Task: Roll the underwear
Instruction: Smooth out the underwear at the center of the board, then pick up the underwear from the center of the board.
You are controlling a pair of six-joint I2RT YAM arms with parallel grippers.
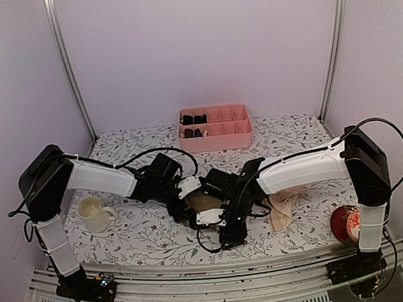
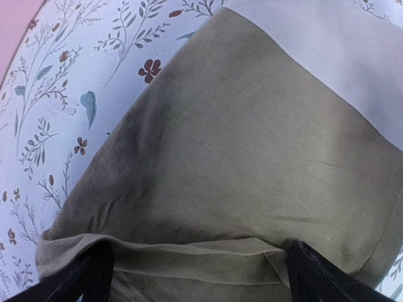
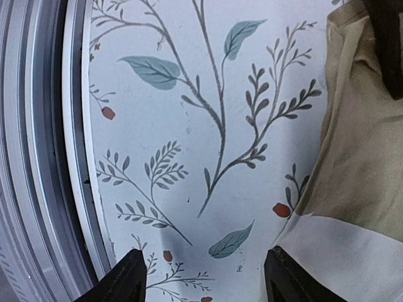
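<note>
Olive-brown underwear (image 2: 239, 163) lying flat at surface (image 3: 189, 126) centre; peach-beige underwear (image 1: 284, 211) sitting at its 3 o'clock, beyond right arm (image 1: 302, 167). Left claw (image 2: 200, 264) standing wide, fingers straddling folded hem (image 2: 195, 248) running 9-to-3, cream band (image 2: 352, 56) at 1 o'clock. Right claw (image 3: 204, 277) parted, gripping nothing, hovering over bare print; garment edge lying at its 3 o'clock. Judging left arm (image 1: 101, 177) better placed for rolling toward 12.

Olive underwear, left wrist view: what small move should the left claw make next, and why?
Probably close the left claw on the near folded edge of the olive underwear. Its fingers stand wide apart on either side of that edge and grip nothing. The garment lies mostly flat, with only a small fold there, so pinching the edge looks like the way to start the roll.
</note>
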